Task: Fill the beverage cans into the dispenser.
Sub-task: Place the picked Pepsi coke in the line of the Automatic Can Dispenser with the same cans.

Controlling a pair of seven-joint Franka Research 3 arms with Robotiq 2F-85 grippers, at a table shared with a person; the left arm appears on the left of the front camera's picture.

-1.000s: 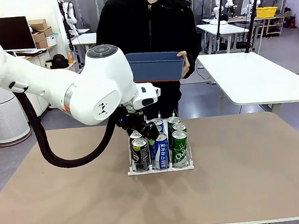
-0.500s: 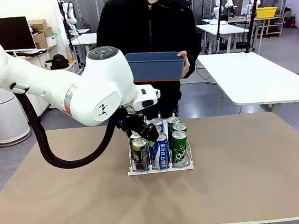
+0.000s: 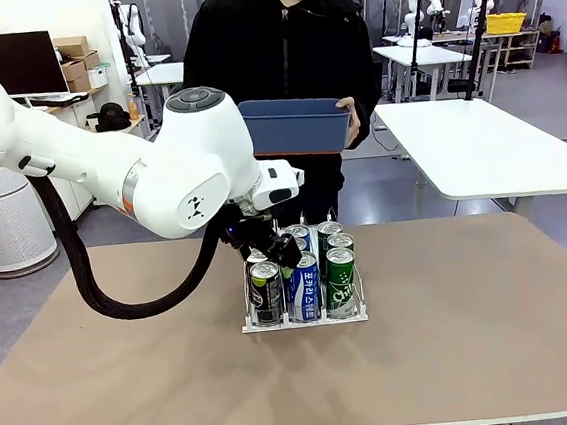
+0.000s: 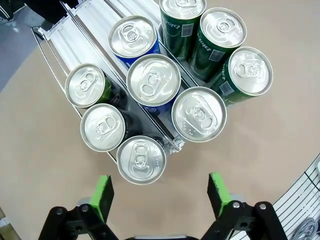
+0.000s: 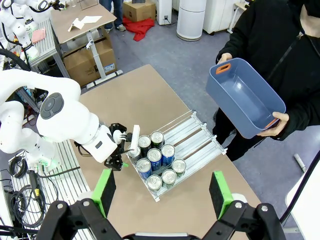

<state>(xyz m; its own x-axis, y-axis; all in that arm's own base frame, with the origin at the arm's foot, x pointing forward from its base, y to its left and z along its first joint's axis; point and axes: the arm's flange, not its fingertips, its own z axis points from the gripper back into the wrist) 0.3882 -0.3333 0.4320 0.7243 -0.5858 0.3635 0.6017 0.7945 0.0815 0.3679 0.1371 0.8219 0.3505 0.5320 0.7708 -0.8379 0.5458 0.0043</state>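
Note:
The dispenser (image 3: 357, 311), a clear three-lane rack, stands mid-table and holds several beverage cans: black (image 3: 265, 293), blue (image 3: 304, 286) and green (image 3: 341, 279), one colour per lane. My left gripper (image 3: 269, 250) hovers just above the rack's left front, open and holding nothing. In its wrist view the green pads (image 4: 102, 196) stand wide apart above the silver can tops (image 4: 153, 82), and the rack's bare rails (image 4: 92, 22) run away behind them. My right gripper (image 5: 162, 192) is open high above the table, looking down on the dispenser (image 5: 197, 134) and cans (image 5: 154, 155).
A person at the far side holds an empty blue bin (image 3: 295, 126) in both hands above the table edge; it is also the blue bin (image 5: 245, 97) in the right wrist view. My left arm (image 3: 175, 178) spans the left half of the table. Bare tabletop (image 3: 473, 305) lies right of the rack.
The left arm has shifted only very slightly. Cans, rack and the person's bin stay as they were.

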